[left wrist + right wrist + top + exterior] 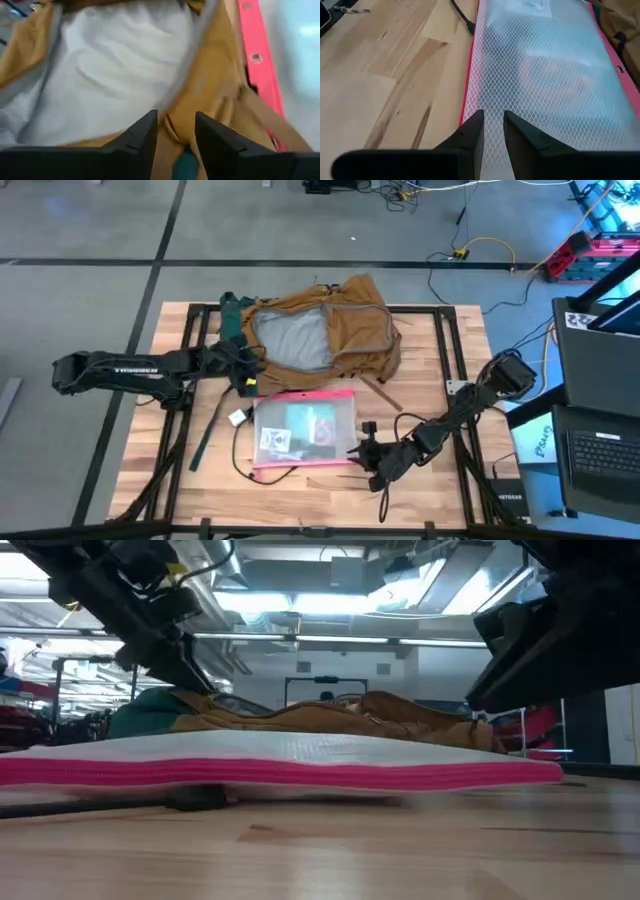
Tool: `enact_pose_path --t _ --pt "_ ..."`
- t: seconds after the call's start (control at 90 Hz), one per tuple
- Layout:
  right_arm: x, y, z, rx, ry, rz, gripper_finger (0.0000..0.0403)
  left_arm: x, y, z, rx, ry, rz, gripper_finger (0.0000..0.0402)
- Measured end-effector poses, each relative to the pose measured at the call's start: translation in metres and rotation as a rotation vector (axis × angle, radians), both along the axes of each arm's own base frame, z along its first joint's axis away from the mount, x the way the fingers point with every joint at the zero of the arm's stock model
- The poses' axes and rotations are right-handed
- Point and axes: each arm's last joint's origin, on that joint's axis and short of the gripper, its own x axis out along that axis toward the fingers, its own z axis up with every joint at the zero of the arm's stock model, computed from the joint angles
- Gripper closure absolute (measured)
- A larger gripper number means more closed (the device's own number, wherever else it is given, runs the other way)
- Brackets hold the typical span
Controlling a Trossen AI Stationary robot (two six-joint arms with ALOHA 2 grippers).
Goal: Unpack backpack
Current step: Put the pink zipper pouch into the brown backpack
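Note:
The tan backpack point(345, 330) lies on its back at the table's far middle, its mouth wide so the grey lining point(115, 75) shows. My left gripper point(246, 373) reaches in from the table's left and is over the backpack's near-left part, its fingers a little apart. The clear pink-edged zip pouch point(305, 430) lies flat in front of the backpack and rests partly on a black cable point(195, 798). My right gripper point(493, 127) is over the pouch's right end with its fingers almost together. My left gripper point(175, 135) is above the tan fabric point(180, 117) of the backpack with nothing between its two fingers, coming from the table's left. The backpack stays lying on the table. My right gripper stands just over the pouch's mesh face point(492, 107); I cannot tell whether it touches.
A dark teal strap point(208, 430) trails from the backpack toward the near left. A small white tag point(238, 417) and the black cable point(240, 460) lie left of the pouch. A laptop point(600, 450) sits off the table's right edge. Bare wood shows at the near left point(380, 75).

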Motion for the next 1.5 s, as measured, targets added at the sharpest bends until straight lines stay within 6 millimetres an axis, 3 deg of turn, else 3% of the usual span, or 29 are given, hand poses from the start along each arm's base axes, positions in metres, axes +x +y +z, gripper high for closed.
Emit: enact_pose_path --t 0.222,0.644,0.767,1.1,1.267,1.5 --pt "0.000 0.000 0.000 -0.002 0.000 -0.001 0.0342 0.012 0.003 0.005 -0.010 -0.133 0.044 0.0285" --pt "0.000 -0.001 0.000 -0.026 -0.012 -0.020 0.0342 0.012 0.003 0.005 0.020 -0.109 0.021 0.0280" --pt "0.000 -0.001 0.000 -0.035 -0.014 -0.017 0.0342 0.011 0.004 0.003 0.009 -0.094 0.035 0.0241" --pt "0.000 -0.001 0.000 -0.038 -0.016 -0.020 0.0342 0.009 0.012 0.006 0.098 -0.093 0.154 0.0071" --pt "0.000 -0.001 0.000 -0.042 -0.017 -0.020 0.0342 0.008 0.013 0.006 0.106 -0.097 0.194 0.0050" --pt "0.000 -0.001 0.000 -0.043 -0.017 -0.019 0.0342 0.002 0.016 0.003 0.060 -0.140 0.454 0.0049"
